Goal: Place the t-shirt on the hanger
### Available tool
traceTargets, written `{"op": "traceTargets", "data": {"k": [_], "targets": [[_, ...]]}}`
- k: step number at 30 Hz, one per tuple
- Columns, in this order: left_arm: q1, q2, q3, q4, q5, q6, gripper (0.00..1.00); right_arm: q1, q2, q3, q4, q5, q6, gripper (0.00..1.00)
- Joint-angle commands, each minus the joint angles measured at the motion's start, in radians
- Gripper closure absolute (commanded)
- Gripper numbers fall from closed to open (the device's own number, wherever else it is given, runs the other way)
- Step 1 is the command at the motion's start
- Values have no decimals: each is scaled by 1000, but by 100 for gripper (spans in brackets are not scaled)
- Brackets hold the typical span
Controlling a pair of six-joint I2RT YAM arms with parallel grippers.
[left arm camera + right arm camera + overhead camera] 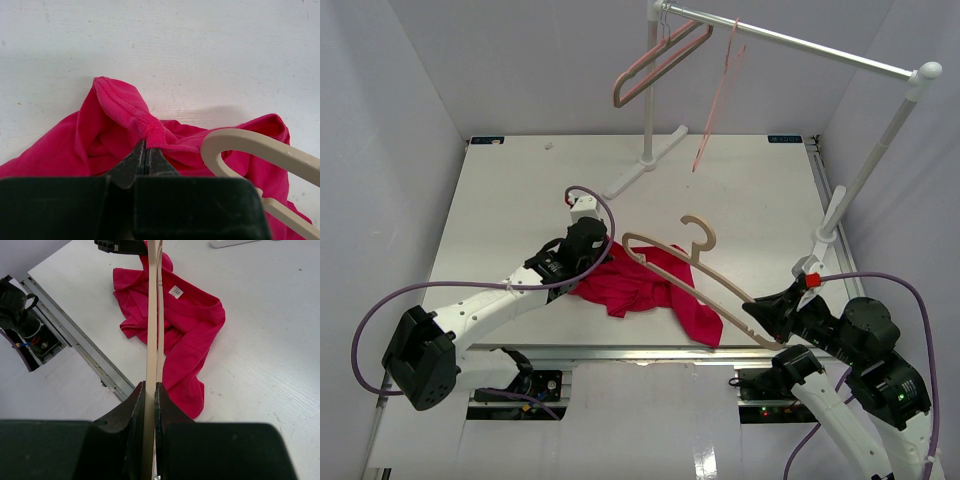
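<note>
Left gripper (145, 150), jaws closed on a hem of the t-shirt (638, 288), apparently raising an opening; right gripper (149, 390), jaws clamping one end of the hanger (154, 340), aims its far tip there; t-shirt lies crumpled on the worktop (750, 190), hanger above it.

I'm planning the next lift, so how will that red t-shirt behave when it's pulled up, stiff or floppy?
Probably floppy: the t-shirt lies crumpled in folds on the table. Pinched at one seam by the left gripper, it would likely hang limp. It looks thin and light, but could catch on the hanger end beside it.
</note>
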Motion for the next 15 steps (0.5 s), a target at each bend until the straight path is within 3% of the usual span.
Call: {"op": "traceTargets", "data": {"k": [1,15], "targets": [[9,-12,32,1,24,-13,100,-2,-4,27,21,-16,-30,92],[39,28,71,-21,78,-16,100,-4,-4,1,77,-68,-29,92]]}}
